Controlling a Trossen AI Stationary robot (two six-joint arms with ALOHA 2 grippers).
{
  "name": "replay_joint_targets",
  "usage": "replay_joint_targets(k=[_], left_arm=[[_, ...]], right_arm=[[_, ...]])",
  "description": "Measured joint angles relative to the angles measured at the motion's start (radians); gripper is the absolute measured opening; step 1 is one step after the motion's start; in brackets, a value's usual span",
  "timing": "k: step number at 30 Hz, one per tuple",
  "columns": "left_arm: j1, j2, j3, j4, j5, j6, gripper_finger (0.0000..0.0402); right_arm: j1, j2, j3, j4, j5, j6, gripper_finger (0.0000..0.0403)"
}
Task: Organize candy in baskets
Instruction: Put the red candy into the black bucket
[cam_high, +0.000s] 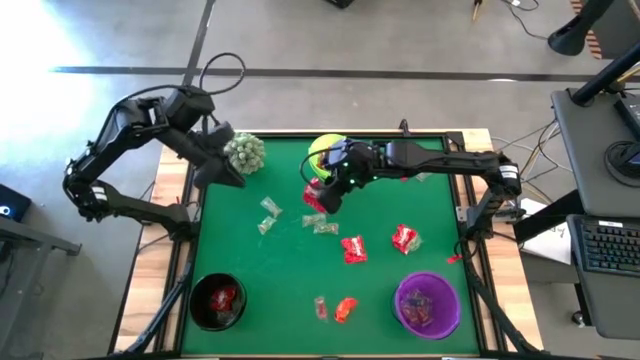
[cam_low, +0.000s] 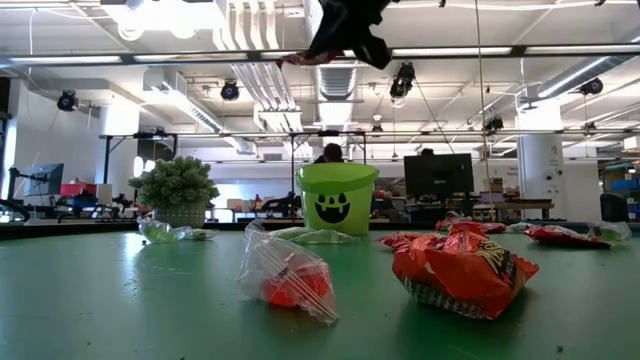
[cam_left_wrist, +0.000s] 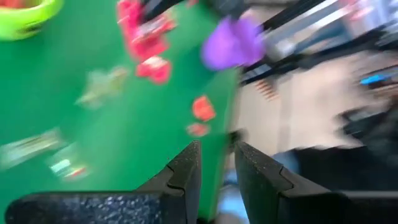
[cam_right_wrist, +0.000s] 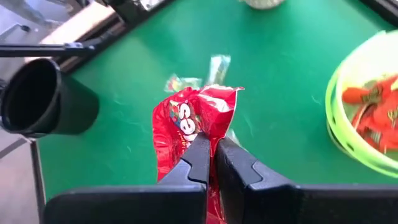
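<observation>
My right gripper (cam_high: 326, 194) hangs over the table's middle, just on the near side of the lime green basket (cam_high: 328, 152), shut on a red candy packet (cam_right_wrist: 189, 118). Orange candy (cam_right_wrist: 373, 112) lies in that basket. The black basket (cam_high: 218, 300) stands at the near left and holds red candy; the purple basket (cam_high: 428, 303) stands at the near right. Loose red (cam_high: 353, 248), orange (cam_high: 345, 308) and clear-wrapped (cam_high: 270, 207) candy lies on the green mat. My left gripper (cam_left_wrist: 217, 165) waits near the far left edge, its fingers a little apart, holding nothing. My right gripper pinches the red candy packet between its two fingers at one crinkled end (cam_right_wrist: 202, 134), coming from above and pointing down. The packet is lifted clear of the table; in the low view its edge (cam_low: 300, 58) shows high above the mat, under the fingers.
A spiky pale-green plant (cam_high: 244, 152) stands at the far left, right beside my left arm. In the low view a clear-wrapped sweet (cam_low: 290, 275) and an orange packet (cam_low: 465, 270) lie close to the near edge. Bare mat shows between the black basket and the middle.
</observation>
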Motion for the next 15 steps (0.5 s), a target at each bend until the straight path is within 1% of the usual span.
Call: replay_joint_targets(k=[2,4,8,10,13,15], left_arm=[[0.0,-0.001,0.0,0.071,0.064,-0.089,0.0088],[0.0,0.001,0.0,0.11,0.119,-0.141,0.0101],[-0.001,0.011,0.0,0.112,0.123,-0.145,0.0136],[-0.001,0.021,0.0,0.1,0.068,-0.105,0.0155],[-0.001,0.044,0.0,0.094,-0.085,-0.055,0.018],[-0.002,0.062,0.0,0.11,-0.112,-0.033,0.0193]], right_arm=[[0.004,0.0,0.019,0.0,-0.001,-0.007,0.0008],[0.007,0.0,0.037,-0.002,-0.002,-0.01,0.0008],[0.012,0.0,0.084,0.004,-0.002,-0.016,0.0008],[0.016,0.0,0.109,0.007,-0.002,-0.021,0.0008],[0.019,0.0,0.146,0.021,-0.001,-0.045,0.0008],[0.019,0.0,0.168,0.03,0.0,-0.059,0.0008]])
